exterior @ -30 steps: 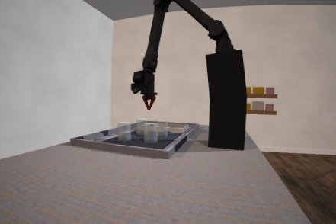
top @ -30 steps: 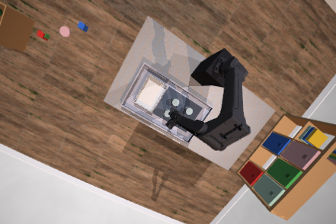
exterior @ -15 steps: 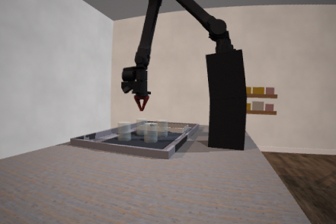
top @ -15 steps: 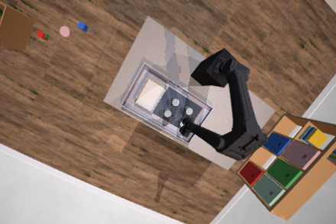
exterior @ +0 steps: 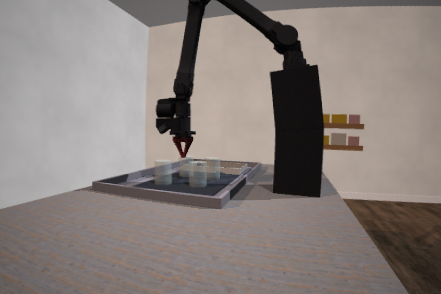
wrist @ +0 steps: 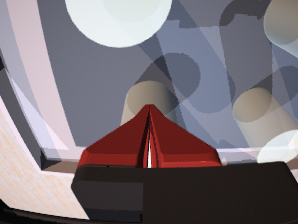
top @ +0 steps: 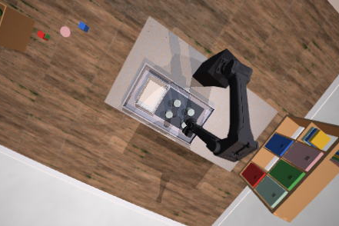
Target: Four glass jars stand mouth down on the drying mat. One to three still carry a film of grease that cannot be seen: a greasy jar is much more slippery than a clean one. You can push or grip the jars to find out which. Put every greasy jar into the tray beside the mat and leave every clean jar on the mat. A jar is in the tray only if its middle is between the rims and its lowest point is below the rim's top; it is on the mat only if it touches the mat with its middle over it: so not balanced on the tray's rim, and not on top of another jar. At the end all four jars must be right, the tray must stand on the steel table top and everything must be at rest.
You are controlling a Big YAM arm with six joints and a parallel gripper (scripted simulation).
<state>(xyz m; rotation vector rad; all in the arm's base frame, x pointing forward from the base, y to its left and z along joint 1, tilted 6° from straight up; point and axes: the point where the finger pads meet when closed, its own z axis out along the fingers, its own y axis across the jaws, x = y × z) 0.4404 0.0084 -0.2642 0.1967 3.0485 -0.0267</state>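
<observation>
My gripper [top: 187,131] [exterior: 183,156] [wrist: 149,111] is shut and empty, with its red fingertips together. It points down, just above the height of the jar tops. Four pale glass jars stand upright and apart on the dark mat [top: 199,115] [wrist: 75,75]. One jar [top: 184,125] [wrist: 149,94] is partly hidden by the gripper. A second jar [top: 191,111] stands beside it. A third jar [top: 169,114] and a fourth jar [top: 177,103] stand nearer the tray. The pale tray [top: 152,94] is empty. Grease cannot be seen on any jar.
A raised grey frame [top: 156,125] [exterior: 160,195] surrounds the mat and tray. The arm's black base [top: 215,71] [exterior: 296,135] stands on the table top [top: 134,65] outside this frame. A shelf unit with coloured drawers [top: 288,174] stands on the floor beyond the table.
</observation>
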